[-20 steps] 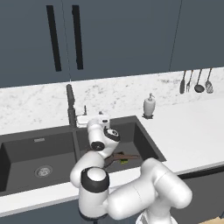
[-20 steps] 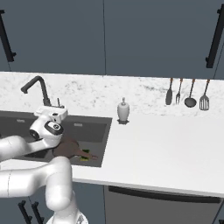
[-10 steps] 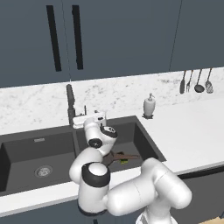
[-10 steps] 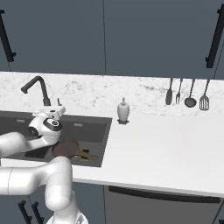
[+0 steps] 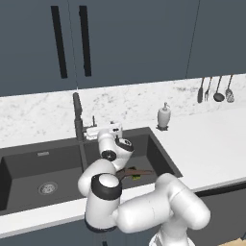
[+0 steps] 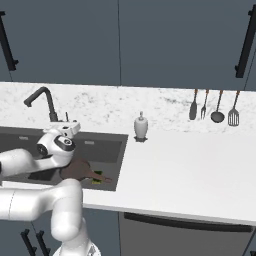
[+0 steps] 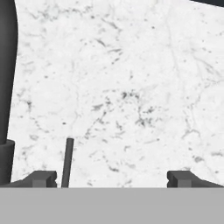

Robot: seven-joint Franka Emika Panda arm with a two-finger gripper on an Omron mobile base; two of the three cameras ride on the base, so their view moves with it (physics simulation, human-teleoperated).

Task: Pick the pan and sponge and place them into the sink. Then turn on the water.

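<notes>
Now pincer (image 7: pixel 111 178) nearer faucet lever (image 7: pixel 68 162).

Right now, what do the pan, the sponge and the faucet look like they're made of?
The pan: reddish-brown, matte, perhaps copper or coated metal. The sponge: green top and yellow underside suggest a foam scrub sponge. The faucet: uniform dark grey, matte, likely coated metal.

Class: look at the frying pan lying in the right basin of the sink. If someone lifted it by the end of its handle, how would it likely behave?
The pan looks rigid, so it probably would not flex. Its round bowl sits far from the tip of the long thin handle, so it would likely droop bowl-first. The handle looks narrow and smooth, so it might twist in a grip.
</notes>
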